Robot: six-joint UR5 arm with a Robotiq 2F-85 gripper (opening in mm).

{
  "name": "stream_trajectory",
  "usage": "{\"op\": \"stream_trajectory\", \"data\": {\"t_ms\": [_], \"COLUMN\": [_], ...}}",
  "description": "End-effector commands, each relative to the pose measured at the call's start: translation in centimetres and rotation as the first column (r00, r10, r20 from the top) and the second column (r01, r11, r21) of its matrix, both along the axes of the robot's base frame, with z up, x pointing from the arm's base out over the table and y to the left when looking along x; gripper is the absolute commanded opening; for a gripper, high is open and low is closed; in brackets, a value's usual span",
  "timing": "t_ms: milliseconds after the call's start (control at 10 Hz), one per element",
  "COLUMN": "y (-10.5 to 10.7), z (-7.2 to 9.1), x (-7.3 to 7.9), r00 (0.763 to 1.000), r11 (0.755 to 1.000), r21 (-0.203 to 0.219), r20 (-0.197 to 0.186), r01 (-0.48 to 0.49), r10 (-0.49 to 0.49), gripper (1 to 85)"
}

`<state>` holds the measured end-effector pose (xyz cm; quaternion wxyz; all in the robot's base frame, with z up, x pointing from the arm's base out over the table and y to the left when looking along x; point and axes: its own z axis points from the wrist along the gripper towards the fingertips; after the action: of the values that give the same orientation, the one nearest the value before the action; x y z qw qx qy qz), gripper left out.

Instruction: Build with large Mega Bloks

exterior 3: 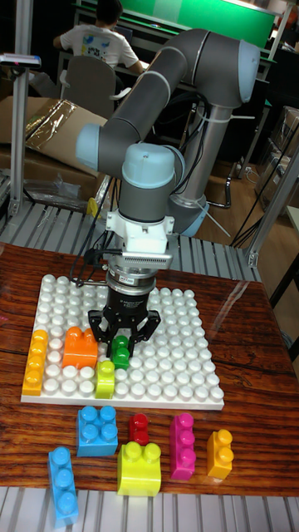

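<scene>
Starting at the bottom edge of the frame: a tall blue block sits lower left, with a chunky yellow-green block to its right. Just behind those, on the wood table, there's a row: a square blue block, a small red block, a magenta block and an orange-yellow block toward the lower right.

Next up is the white studded baseplate across the middle. On its left edge stands a long orange-yellow strip block, then an orange block, and a lime block near the front edge.

The gripper hangs straight down over the plate, fingers clamped around a green block, which sits just right of the orange one, down at stud level. Can't tell if it's actually pressed on.

Way back, upper left, a person sits at a desk.
</scene>
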<state>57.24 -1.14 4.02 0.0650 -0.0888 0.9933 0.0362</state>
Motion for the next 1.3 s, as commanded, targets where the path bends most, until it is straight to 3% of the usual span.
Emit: {"op": "stream_trajectory", "data": {"t_ms": [0,700,900,1200], "y": [0.4,0.2,-0.1,-0.2], "z": [0.6,2.3,2.7,3.3], "x": [0.2,-0.5,-0.8,-0.8], "r00": [1.0,0.998,0.995,0.994], "r11": [1.0,0.999,0.996,0.994], "r21": [0.013,-0.003,-0.03,-0.04], "r20": [-0.002,-0.029,-0.044,-0.05], "r01": [0.011,0.054,0.086,0.099], "r10": [-0.011,-0.054,-0.087,-0.101], "gripper": [43.7,41.0,31.3,28.3]}}
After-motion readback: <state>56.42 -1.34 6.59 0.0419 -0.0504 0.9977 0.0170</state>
